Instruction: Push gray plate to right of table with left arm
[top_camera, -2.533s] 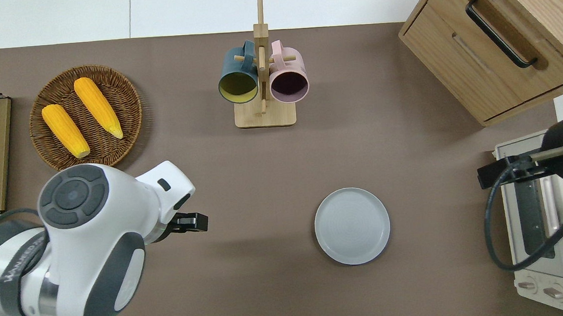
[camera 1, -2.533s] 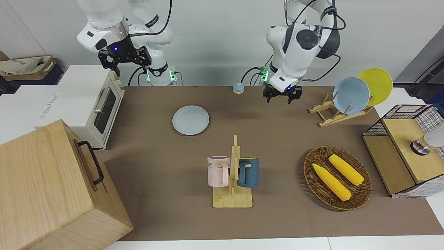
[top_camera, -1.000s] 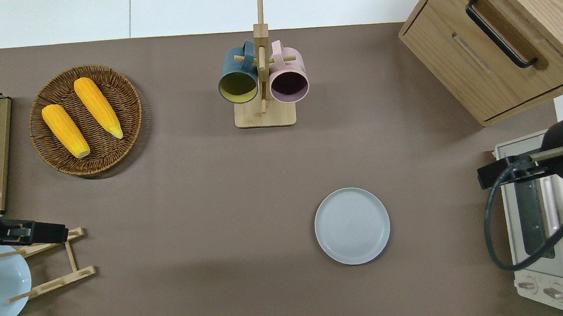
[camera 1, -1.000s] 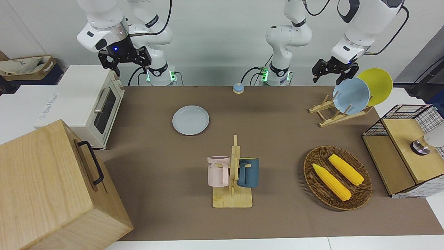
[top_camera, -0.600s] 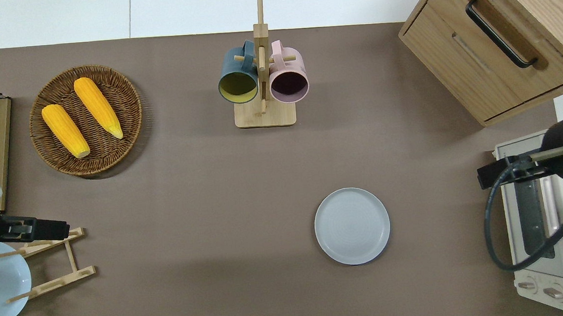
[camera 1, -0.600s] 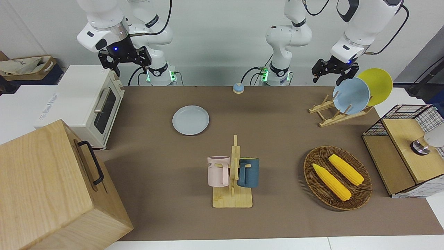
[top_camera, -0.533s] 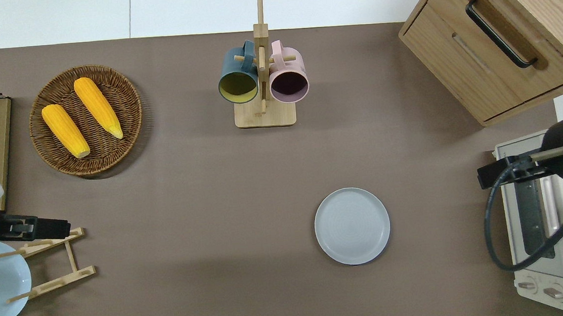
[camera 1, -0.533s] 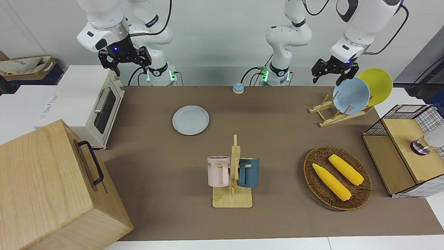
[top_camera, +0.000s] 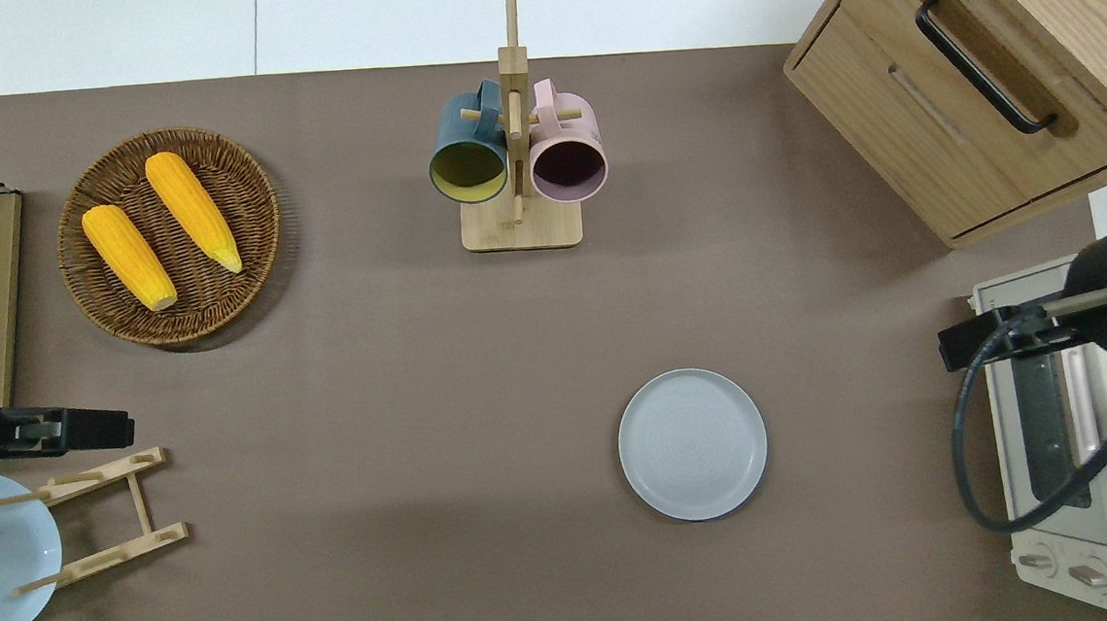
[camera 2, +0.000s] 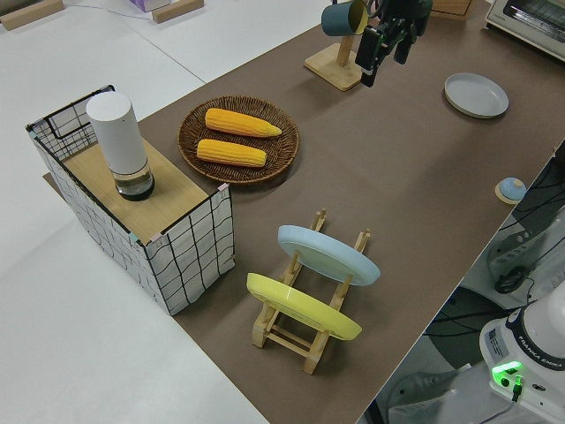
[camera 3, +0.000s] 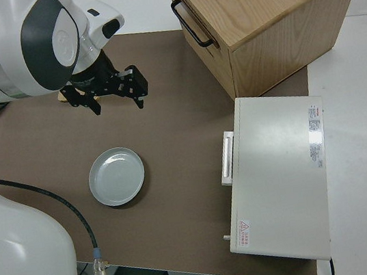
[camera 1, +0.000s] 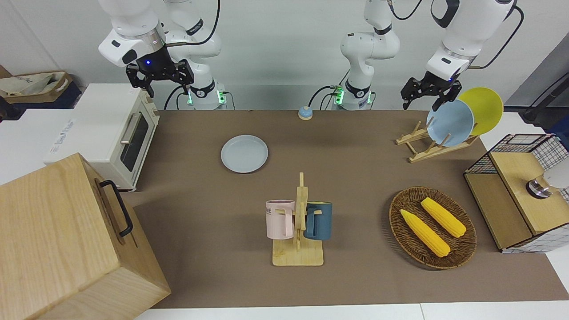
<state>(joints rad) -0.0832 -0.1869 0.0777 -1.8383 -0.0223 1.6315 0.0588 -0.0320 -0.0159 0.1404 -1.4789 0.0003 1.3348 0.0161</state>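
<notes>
The gray plate (camera 1: 244, 154) lies flat on the brown table (camera 1: 355, 178), nearer to the robots than the mug rack and toward the right arm's end. It also shows in the overhead view (top_camera: 692, 443), the left side view (camera 2: 476, 94) and the right side view (camera 3: 116, 176). My left gripper (camera 1: 420, 103) is open and empty, up in the air over the plate rack (top_camera: 91, 518) at the left arm's end, a long way from the plate. It shows in the overhead view (top_camera: 119, 430) too. My right gripper (camera 1: 160, 82) is open and parked.
A white toaster oven (camera 1: 111, 129) and a wooden cabinet (camera 1: 66, 240) stand at the right arm's end. A mug rack (camera 1: 298, 226), a wicker basket (camera 1: 462, 253) of corn, a sky-blue plate (camera 1: 449, 122), a yellow plate (camera 1: 484, 106), a wire shelf (camera 1: 520, 191) and a small bell (camera 1: 305, 113) are also there.
The left arm has swung from mid-table to the plate rack, then drifted slightly away from the robots in the last second. The gray plate and right arm have not moved.
</notes>
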